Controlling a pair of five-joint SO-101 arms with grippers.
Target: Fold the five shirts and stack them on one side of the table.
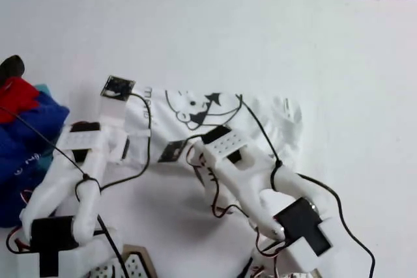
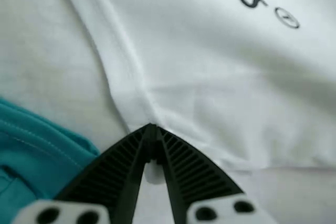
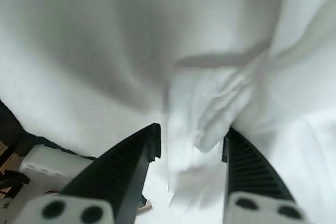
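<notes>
The left claw [image 2: 151, 130] is closing tip to tip on the hem of the white shirt [image 1: 260, 118] and appears to be pinching it. The right claw [image 3: 191, 135] is standing open around a bunched fold of the same shirt, not yet clamping it. The tabletop [image 1: 273, 37] is carrying that shirt near its middle, print side up and somewhat toward the near edge where both arms are based. The pile of coloured shirts [image 1: 26, 138] is lying at the tabletop's left edge, and its teal cloth [image 2: 37, 150] is sitting just beside the left claw's grip.

To fold well, the right claw is probably needing a firm bite on the whole bunch before any lift. Both claws should then be rising evenly, keeping the hem taut between them so the crease lands straight. The left claw is working close to the teal cloth, so it risks snagging it and dragging the pile.
</notes>
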